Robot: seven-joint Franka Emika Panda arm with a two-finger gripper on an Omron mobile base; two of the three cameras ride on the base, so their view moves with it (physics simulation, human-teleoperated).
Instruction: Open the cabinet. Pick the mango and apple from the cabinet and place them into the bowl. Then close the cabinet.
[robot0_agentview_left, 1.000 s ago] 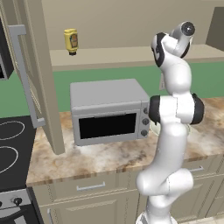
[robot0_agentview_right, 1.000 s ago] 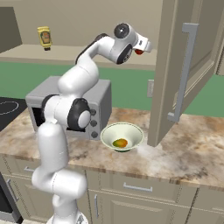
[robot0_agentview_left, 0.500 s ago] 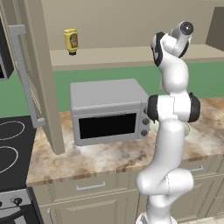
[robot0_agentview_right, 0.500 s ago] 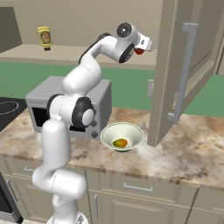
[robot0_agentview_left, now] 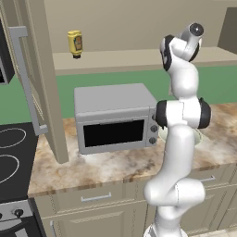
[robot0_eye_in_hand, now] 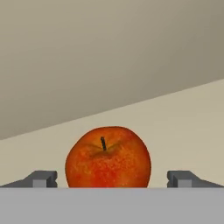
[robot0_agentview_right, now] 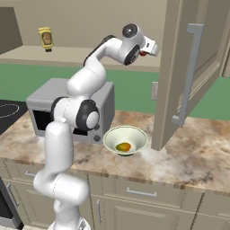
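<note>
Marbled table [robot0_agentview_right: 188, 157] carries our bowl [robot0_agentview_right: 110, 138], mango [robot0_agentview_right: 123, 146] already inside. On the cabinet [robot0_agentview_right: 188, 76] shelf, the apple [robot0_eye_in_hand: 108, 157] sits between our wide-open claw [robot0_eye_in_hand: 111, 178], apparently untouched; next we close on it.

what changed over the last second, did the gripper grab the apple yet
Almost nothing moved. The gripper is still open inside the cabinet, its fingertips on either side of the apple without closing on it; the arm may have eased forward slightly. The mango stays in the bowl, and the cabinet doors stay open.
</note>
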